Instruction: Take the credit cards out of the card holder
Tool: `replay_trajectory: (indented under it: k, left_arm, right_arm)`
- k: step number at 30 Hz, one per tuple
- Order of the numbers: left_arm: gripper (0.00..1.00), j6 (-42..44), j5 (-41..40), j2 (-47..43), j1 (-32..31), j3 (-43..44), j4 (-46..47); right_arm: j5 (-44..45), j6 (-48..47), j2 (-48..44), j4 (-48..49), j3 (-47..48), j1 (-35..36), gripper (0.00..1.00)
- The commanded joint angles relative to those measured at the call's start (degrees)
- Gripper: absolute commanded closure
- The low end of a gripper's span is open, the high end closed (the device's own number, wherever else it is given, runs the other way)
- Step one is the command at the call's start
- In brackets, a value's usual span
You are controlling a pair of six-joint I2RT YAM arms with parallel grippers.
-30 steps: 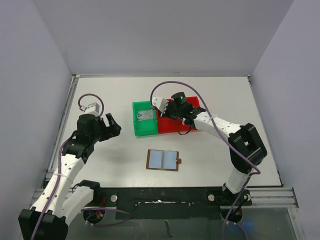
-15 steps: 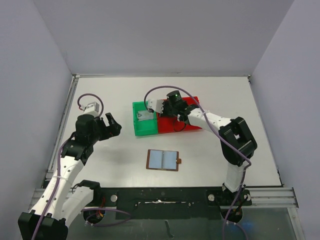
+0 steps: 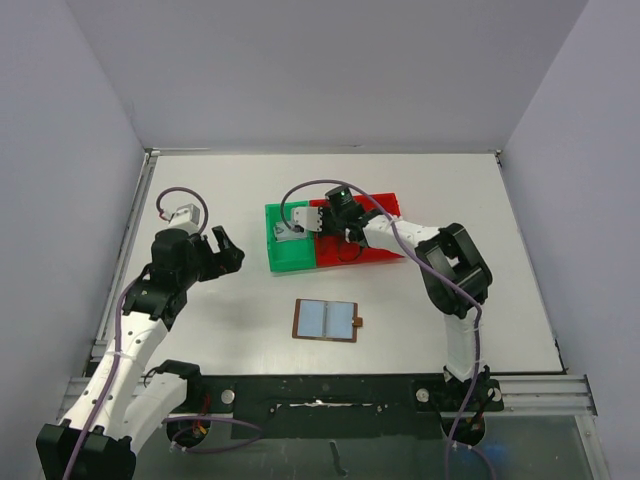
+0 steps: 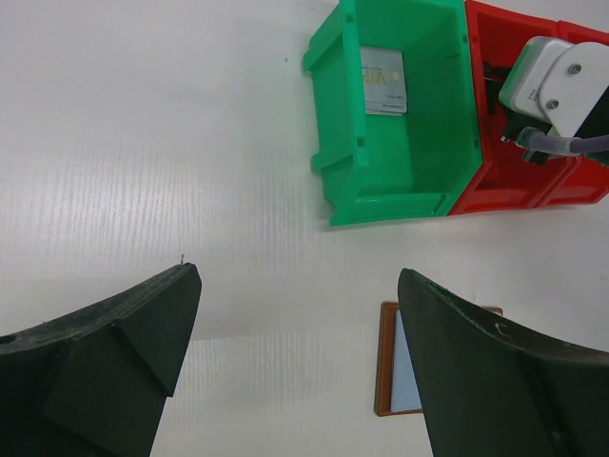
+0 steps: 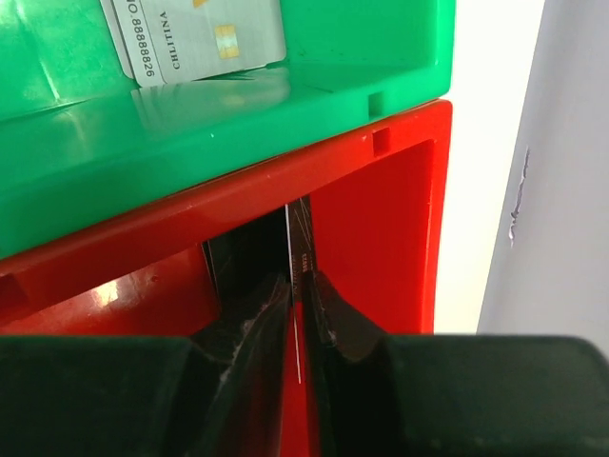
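The card holder (image 3: 326, 320) lies open on the table, brown with two pale blue-grey panels; its left edge shows in the left wrist view (image 4: 392, 371). My right gripper (image 5: 300, 281) is shut on a thin black credit card (image 5: 301, 243), held edge-on inside the red bin (image 5: 400, 238). In the top view this gripper (image 3: 328, 222) is at the red bin's left end. A silver-grey credit card (image 5: 195, 33) lies flat in the green bin (image 5: 238, 124), also seen in the left wrist view (image 4: 383, 81). My left gripper (image 4: 300, 352) is open and empty above the bare table, left of the holder.
The green bin (image 3: 290, 250) and the red bin (image 3: 370, 240) stand side by side behind the holder. The right arm's cable loops over the bins. The left gripper (image 3: 225, 250) hovers left of the green bin. Walls close in the table on three sides.
My right gripper has moved left along the red bin toward the green bin, still holding the black card. The left arm and the card holder have not moved.
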Motion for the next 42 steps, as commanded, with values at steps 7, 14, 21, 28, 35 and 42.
replay_trajectory:
  k: [7, 14, 21, 28, 35, 42]
  left_arm:
    - [0.15, 1.45, 1.66, 0.35, 0.29, 0.17, 3.36]
    - [0.15, 1.6, 2.94, 0.89, 0.29, 0.11, 3.75]
    - [0.15, 1.62, 4.83, 2.2, 0.28, 0.14, 3.91]
    - [0.15, 1.62, 11.36, 4.41, 0.11, -0.15, 4.77]
    - [0.21, -0.42, 22.24, 8.05, -0.35, -0.74, 6.25]
    - [0.23, -7.18, 21.62, 9.31, -8.68, -3.86, 9.53]
  right_arm:
    - [0.15, -0.39, -1.81, 0.87, 2.17, -0.11, 0.6]
    - [-2.04, 1.38, -3.51, -1.17, 2.28, -0.96, 0.5]
    - [-4.24, 7.5, -6.86, 0.38, 2.57, -1.68, 0.46]
    - [-2.33, 35.05, -22.28, 10.33, -9.09, -1.92, 0.4]
    - [-7.11, 79.5, -37.53, -0.91, -20.79, -6.46, 0.34]
    - [-8.6, 103.31, -48.81, 0.84, -39.82, -4.13, 0.38]
